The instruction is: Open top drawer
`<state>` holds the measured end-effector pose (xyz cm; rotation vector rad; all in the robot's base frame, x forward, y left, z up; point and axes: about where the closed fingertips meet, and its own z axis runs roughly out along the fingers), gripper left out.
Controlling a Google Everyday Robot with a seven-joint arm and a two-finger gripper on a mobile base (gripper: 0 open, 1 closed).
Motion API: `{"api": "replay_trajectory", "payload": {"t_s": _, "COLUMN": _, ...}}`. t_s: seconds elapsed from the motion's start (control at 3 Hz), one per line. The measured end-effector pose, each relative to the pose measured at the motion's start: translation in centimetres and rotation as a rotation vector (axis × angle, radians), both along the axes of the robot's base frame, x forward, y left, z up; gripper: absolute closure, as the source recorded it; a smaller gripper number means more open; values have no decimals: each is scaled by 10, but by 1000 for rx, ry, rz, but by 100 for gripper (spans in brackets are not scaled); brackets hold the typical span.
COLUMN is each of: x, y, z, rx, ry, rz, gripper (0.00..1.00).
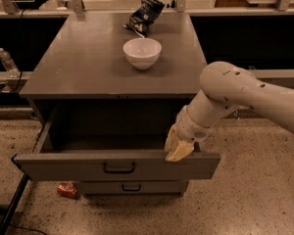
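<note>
The top drawer [63, 166] of the grey cabinet [88, 67] stands pulled far out toward me, its inside dark. Its small dark bar handle [119, 168] sits in the middle of the front panel. My gripper [176, 147] hangs from the white arm [235, 94] at the drawer's right front, just over the top edge of the front panel and right of the handle. A narrower lower drawer [132, 186] shows shut below.
A white bowl [142, 52] and a dark crumpled snack bag [144, 14] sit on the cabinet top. A plastic bottle [7, 62] stands at the left. A small red can [67, 190] lies on the speckled floor by the cabinet's base. A dark pole [10, 207] leans at the lower left.
</note>
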<state>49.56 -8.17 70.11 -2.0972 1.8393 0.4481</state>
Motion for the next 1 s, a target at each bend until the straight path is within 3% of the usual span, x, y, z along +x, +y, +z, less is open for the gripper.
{"api": "replay_trajectory", "payload": {"t_s": 0.33, "x": 15, "y": -10, "z": 19, "rx": -8, "ry": -39, "rz": -43, "gripper": 54}}
{"api": "replay_trajectory", "payload": {"t_s": 0.67, "x": 29, "y": -10, "z": 31, "rx": -11, "ry": -76, "rz": -47, "gripper": 31}}
{"api": "replay_trajectory", "payload": {"t_s": 1.0, "x": 40, "y": -8, "z": 33, "rx": -9, "ry": -98, "rz": -48, "gripper": 32}}
